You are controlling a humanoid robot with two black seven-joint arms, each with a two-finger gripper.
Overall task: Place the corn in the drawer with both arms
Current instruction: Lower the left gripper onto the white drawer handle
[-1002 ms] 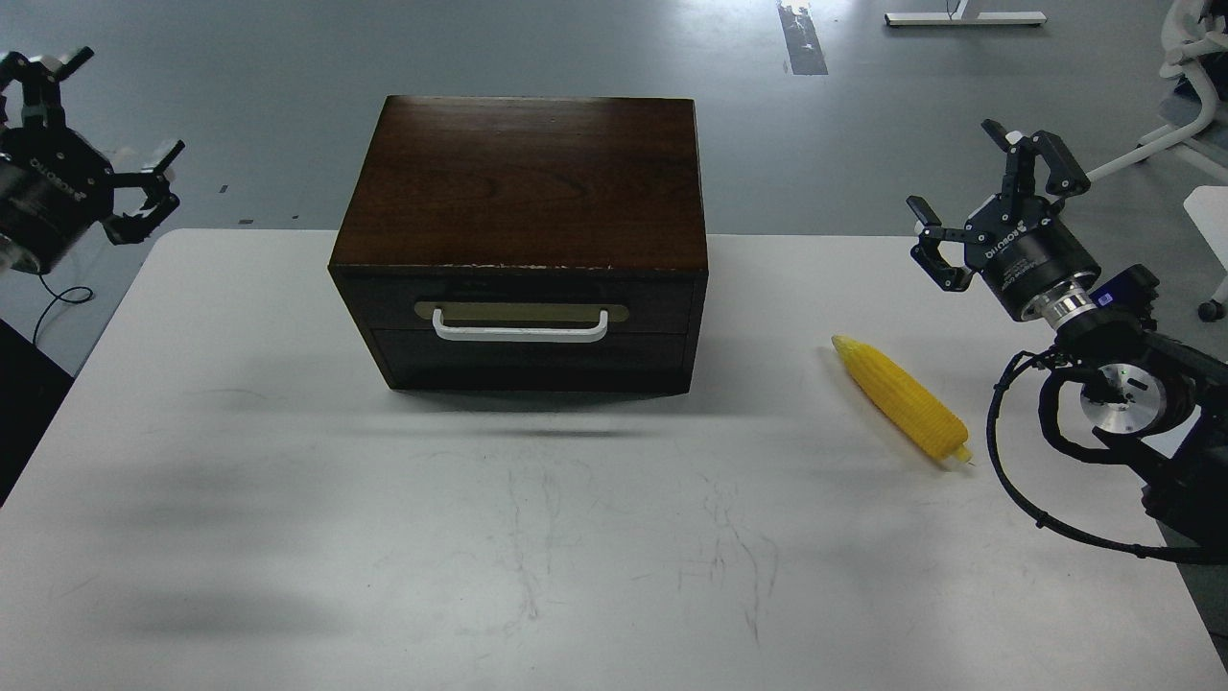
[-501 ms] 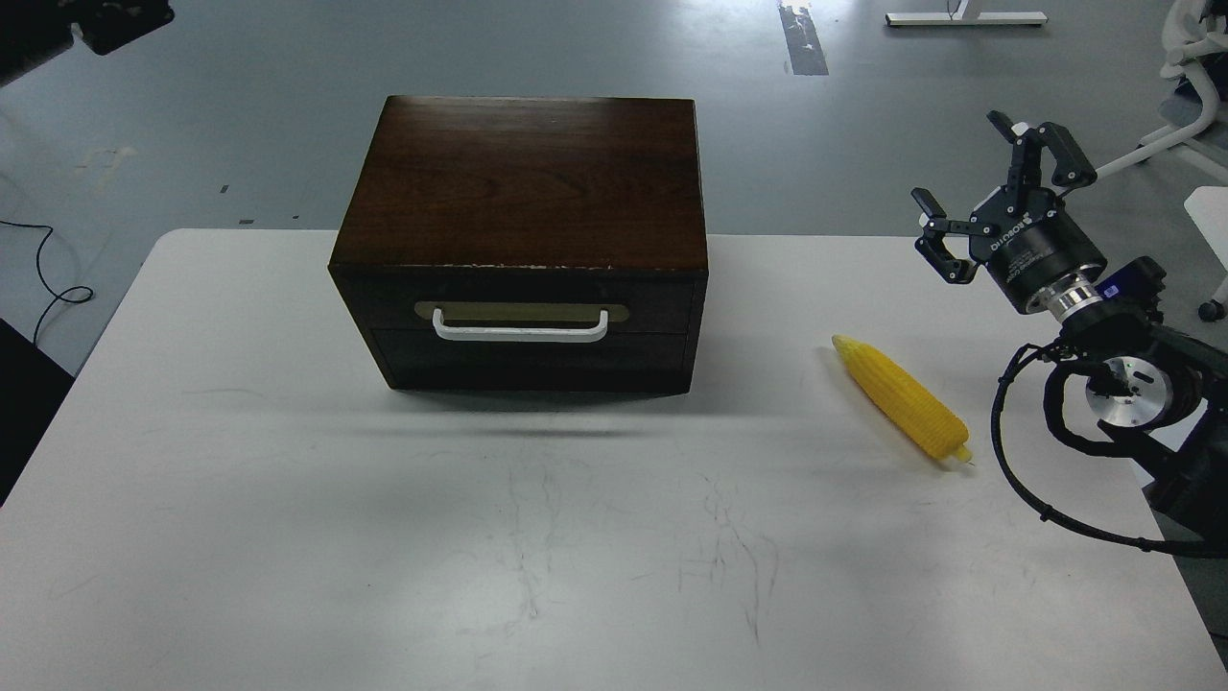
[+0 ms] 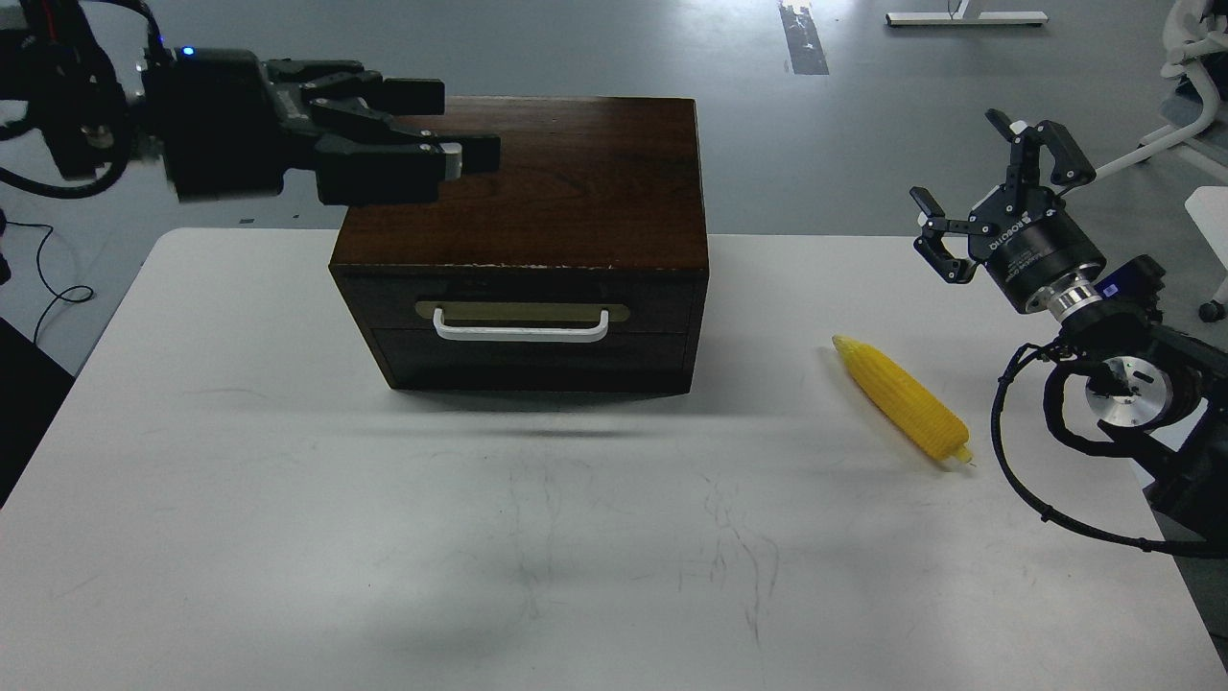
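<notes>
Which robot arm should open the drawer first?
Probably the left: its tool hangs over the box's left side, above the shut drawer, while the right tool waits beyond the corn.

The corn (image 3: 902,400) was bright yellow with ridged kernel rows. The box (image 3: 523,182) was dark brown wood with visible grain; its drawer (image 3: 523,305) bore a white handle (image 3: 520,329) on a brass-coloured plate (image 3: 521,311). The table (image 3: 288,537) was white, faintly scratched. Both grippers (image 3: 451,130) (image 3: 993,178) were black.

The box (image 3: 523,182) stands on the table (image 3: 288,499), its drawer (image 3: 523,305) closed. The corn (image 3: 902,400) lies right of it. The left gripper (image 3: 460,130) reaches over the box top, fingers close together; the right gripper (image 3: 993,178) hovers with fingers spread.
</notes>
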